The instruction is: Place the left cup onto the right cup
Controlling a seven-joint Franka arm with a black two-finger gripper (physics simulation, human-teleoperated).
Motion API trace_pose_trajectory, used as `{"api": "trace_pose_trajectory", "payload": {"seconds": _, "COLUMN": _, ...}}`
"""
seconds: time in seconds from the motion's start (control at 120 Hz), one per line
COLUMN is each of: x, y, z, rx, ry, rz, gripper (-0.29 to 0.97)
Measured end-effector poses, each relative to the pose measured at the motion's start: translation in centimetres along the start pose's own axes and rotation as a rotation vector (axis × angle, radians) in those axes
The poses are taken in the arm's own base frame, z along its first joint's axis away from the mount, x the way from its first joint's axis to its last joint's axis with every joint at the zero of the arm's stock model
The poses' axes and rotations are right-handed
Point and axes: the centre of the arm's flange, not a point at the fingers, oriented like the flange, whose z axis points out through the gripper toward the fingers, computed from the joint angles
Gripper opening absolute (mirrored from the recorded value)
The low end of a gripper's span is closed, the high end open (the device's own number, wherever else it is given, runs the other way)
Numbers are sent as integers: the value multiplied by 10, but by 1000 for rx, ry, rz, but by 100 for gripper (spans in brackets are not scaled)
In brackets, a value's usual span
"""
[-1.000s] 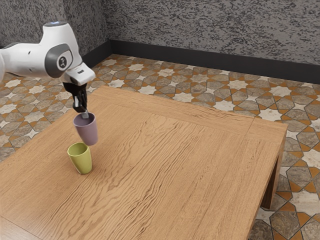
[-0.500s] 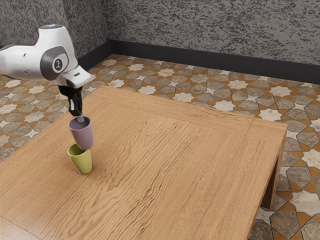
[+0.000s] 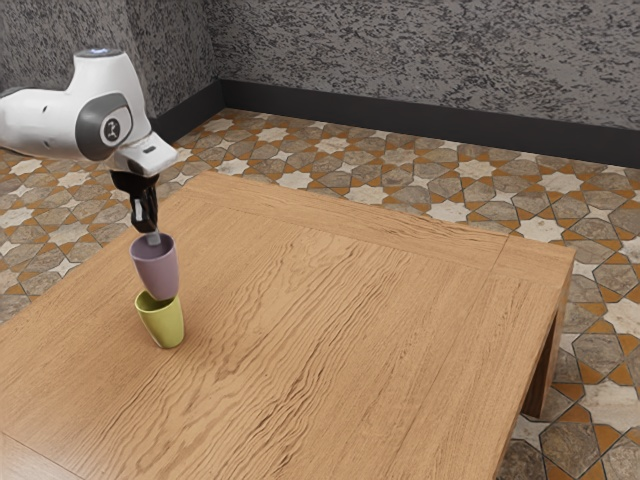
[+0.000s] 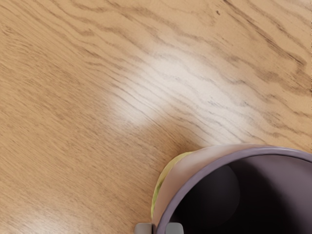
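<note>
A purple cup (image 3: 156,268) hangs upright, its base at the mouth of a green cup (image 3: 163,322) directly below; whether the two touch is unclear. A black pincer (image 3: 151,236) is clamped on the purple cup's rim. The green cup stands on a wooden worktop (image 3: 350,320), near its edge at the exterior view's left. A white arm (image 3: 70,115) reaches in from the upper left.

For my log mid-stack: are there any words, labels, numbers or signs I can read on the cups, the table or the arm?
None can be read.
The mauve plastic cup, the olive-green plastic cup and the wooden table carry no marks.
The arm's grey round cap bears one small dark mark, too small to read.
</note>
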Motion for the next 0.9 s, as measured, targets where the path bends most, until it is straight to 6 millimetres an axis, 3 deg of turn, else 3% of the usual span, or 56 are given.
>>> {"api": "trace_pose_trajectory", "payload": {"seconds": 0.7, "x": -15, "y": 4, "z": 10, "rx": -19, "ry": -22, "rz": -27, "gripper": -11}}
{"api": "trace_pose_trajectory", "payload": {"seconds": 0.9, "x": -12, "y": 3, "z": 8, "rx": -7, "ry": -29, "rz": -16, "gripper": -11}}
